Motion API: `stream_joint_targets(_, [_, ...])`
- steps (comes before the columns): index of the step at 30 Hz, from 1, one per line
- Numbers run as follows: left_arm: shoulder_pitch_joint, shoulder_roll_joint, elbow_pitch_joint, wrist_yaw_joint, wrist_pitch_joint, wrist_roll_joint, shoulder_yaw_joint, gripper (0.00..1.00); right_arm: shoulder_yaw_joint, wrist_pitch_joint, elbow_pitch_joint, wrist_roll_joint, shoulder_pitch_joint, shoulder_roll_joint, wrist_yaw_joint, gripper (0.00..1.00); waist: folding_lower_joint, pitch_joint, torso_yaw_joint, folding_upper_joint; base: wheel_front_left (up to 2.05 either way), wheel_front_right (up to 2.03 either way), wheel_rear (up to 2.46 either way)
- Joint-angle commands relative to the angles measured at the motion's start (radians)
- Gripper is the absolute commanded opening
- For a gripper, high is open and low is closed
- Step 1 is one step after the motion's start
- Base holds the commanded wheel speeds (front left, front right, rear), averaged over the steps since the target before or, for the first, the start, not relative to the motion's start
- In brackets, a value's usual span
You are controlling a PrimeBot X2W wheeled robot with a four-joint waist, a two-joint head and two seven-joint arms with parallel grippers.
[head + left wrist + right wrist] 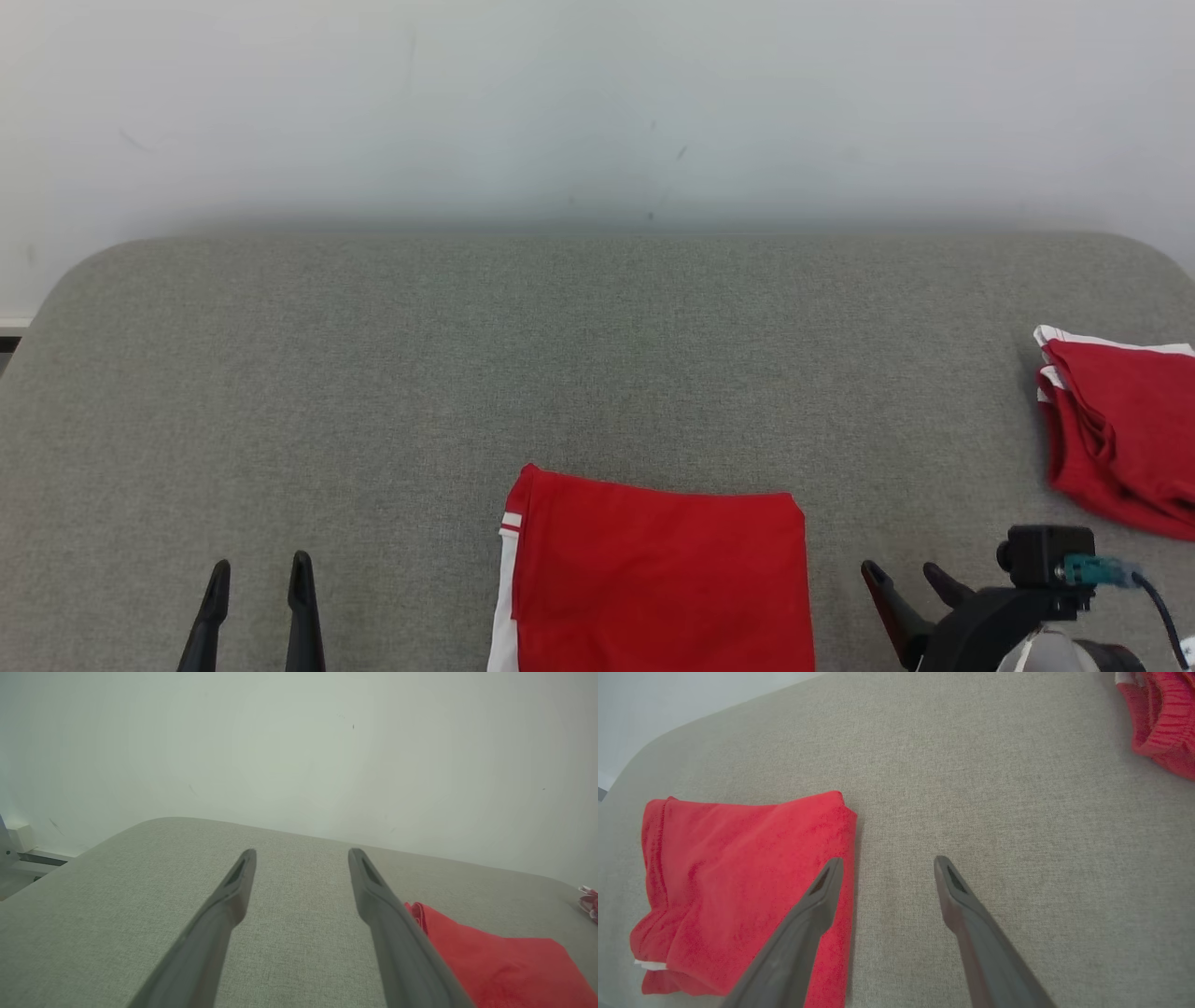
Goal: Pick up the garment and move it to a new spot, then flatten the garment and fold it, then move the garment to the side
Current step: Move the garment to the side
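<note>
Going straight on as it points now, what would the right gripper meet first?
Probably the bare grey padded surface beside the folded red garment: the open right gripper tilts down toward it. One finger overlaps the garment's edge, so it might brush that.

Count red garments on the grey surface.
2. One folded garment lies at the near edge, centre; one rumpled garment sits at the right edge, cropped. More may lie outside view.

Bright, even, soft light; faint shadows, wrist views slightly hazy.
</note>
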Motion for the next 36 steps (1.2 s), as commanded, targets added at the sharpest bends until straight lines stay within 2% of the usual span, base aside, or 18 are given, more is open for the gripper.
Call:
stream_joint_targets(1, [-0.008,-0.004,-0.007,0.002,-0.003,0.008,0.003,1.00,-0.001,0.068,-0.048,0.000,-0.018,0.000,-0.002,1.00,-0.0001,0.001,0.001,0.0000,0.00,0.00,0.00])
stream_joint_targets(4, [-0.013,-0.004,-0.006,0.002,-0.003,0.007,-0.004,1.00,0.014,0.196,-0.101,-0.011,-0.032,0.000,-0.002,1.00,-0.0001,0.004,0.004,0.0000,0.00,0.00,0.00])
stream_joint_targets(7, [-0.018,-0.005,-0.003,0.002,-0.003,0.001,-0.013,1.00,0.019,0.308,-0.103,-0.027,-0.049,-0.001,-0.002,1.00,-0.0001,0.007,0.013,0.0000,0.00,0.00,0.00])
stream_joint_targets(11, [-0.023,-0.004,0.000,0.002,-0.003,-0.006,-0.029,1.00,0.005,0.374,-0.075,-0.045,-0.065,0.000,-0.002,1.00,-0.0001,0.014,0.037,0.0000,0.00,0.00,0.00])
stream_joint_targets(23, [-0.045,-0.001,0.006,0.002,-0.003,-0.015,-0.048,1.00,-0.005,0.367,0.073,-0.058,-0.127,0.000,-0.002,1.00,-0.0001,0.060,0.092,0.0000,0.00,0.00,0.00])
stream_joint_targets(34, [-0.057,-0.002,0.007,0.002,-0.003,-0.012,-0.052,1.00,0.117,0.339,0.218,-0.034,-0.169,0.005,0.000,1.00,-0.0001,0.080,0.110,0.0000,0.00,0.00,0.00])
stream_joint_targets(35, [-0.058,-0.002,0.006,0.002,-0.003,-0.013,-0.052,1.00,0.130,0.336,0.226,-0.036,-0.171,0.006,0.001,0.62,-0.0001,0.081,0.110,0.0000,0.00,0.00,0.00])
stream_joint_targets(36, [-0.060,-0.003,0.005,0.002,-0.003,-0.014,-0.051,1.00,0.142,0.328,0.228,-0.036,-0.174,0.007,0.001,0.29,-0.0001,0.083,0.109,0.0000,0.00,0.00,0.00])
